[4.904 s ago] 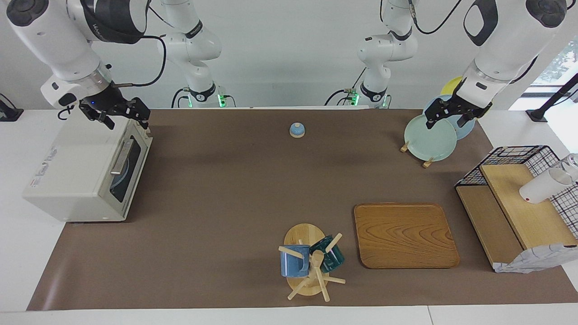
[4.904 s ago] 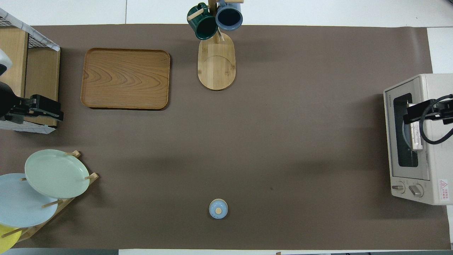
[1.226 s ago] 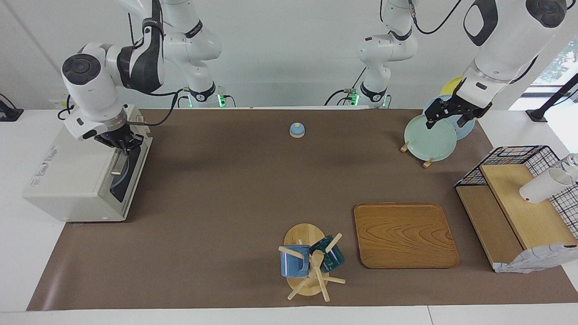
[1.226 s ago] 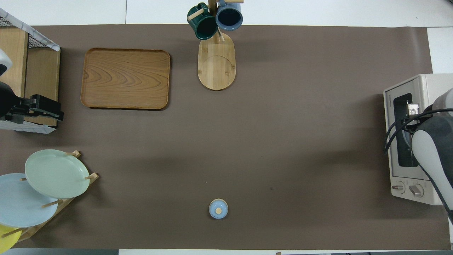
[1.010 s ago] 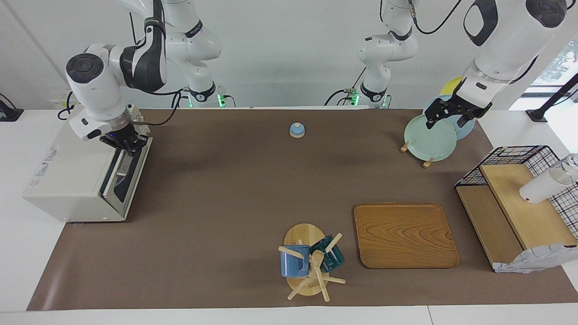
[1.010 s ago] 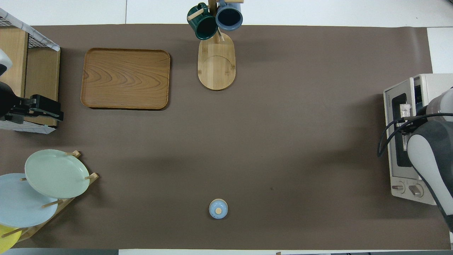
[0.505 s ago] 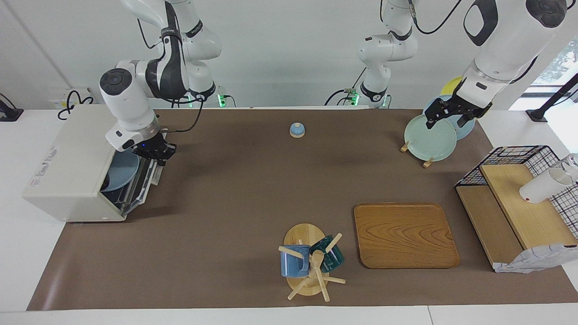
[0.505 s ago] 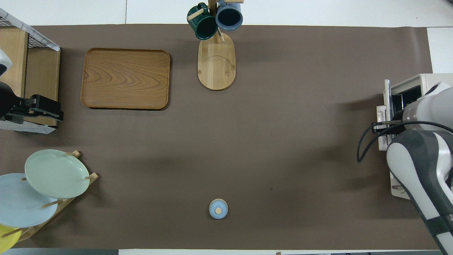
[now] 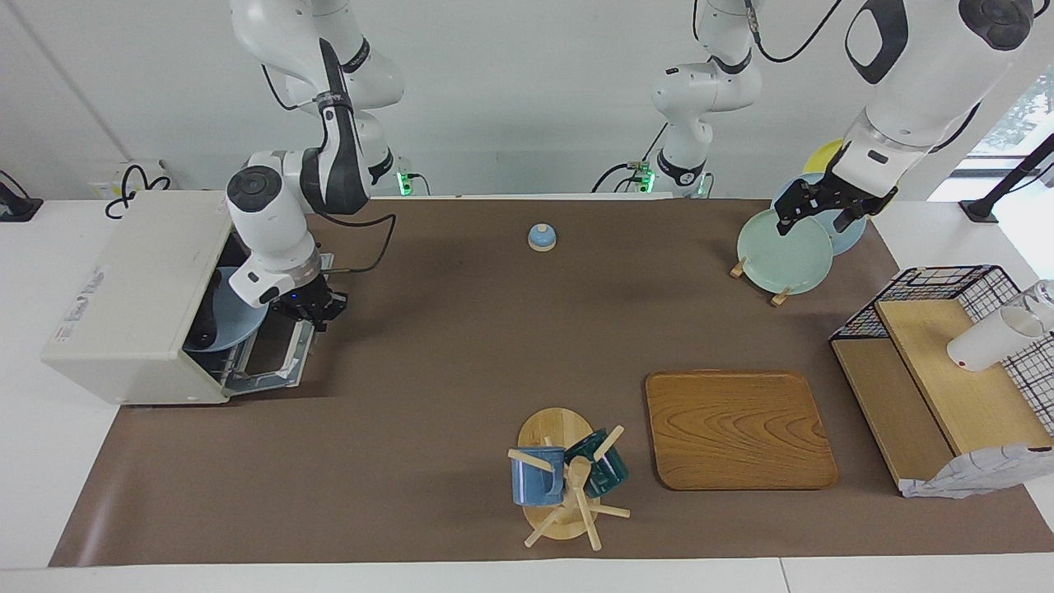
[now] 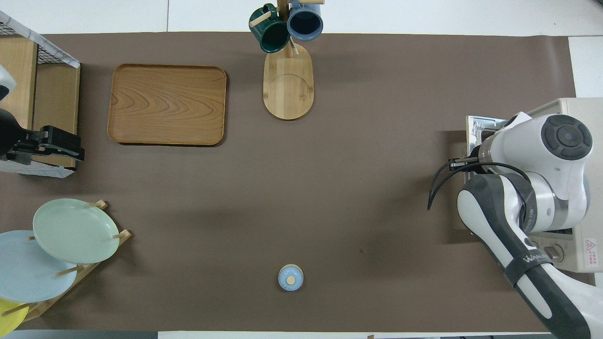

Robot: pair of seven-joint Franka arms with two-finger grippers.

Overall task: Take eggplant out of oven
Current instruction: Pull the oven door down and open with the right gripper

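The off-white oven (image 9: 132, 272) stands at the right arm's end of the table, its drop-down door (image 9: 276, 354) lowered almost flat. My right gripper (image 9: 313, 313) is shut at the door's outer edge. Inside, a blue plate (image 9: 230, 317) leans in the opening, with a dark end of the eggplant (image 9: 200, 336) on it; most of the eggplant is hidden. In the overhead view my right arm covers most of the oven (image 10: 586, 113) and its door (image 10: 476, 126). My left gripper (image 9: 823, 212) waits open near the plate rack.
A plate rack with a green plate (image 9: 782, 251) stands at the left arm's end, with a wire and wood shelf (image 9: 947, 371) beside it. A wooden tray (image 9: 737, 428), a mug tree (image 9: 564, 478) and a small blue knobbed lid (image 9: 542, 237) are on the brown mat.
My right gripper came down from above the oven, closed and swung the door down and outward until almost flat. The blue plate inside now shows. The left arm has not moved.
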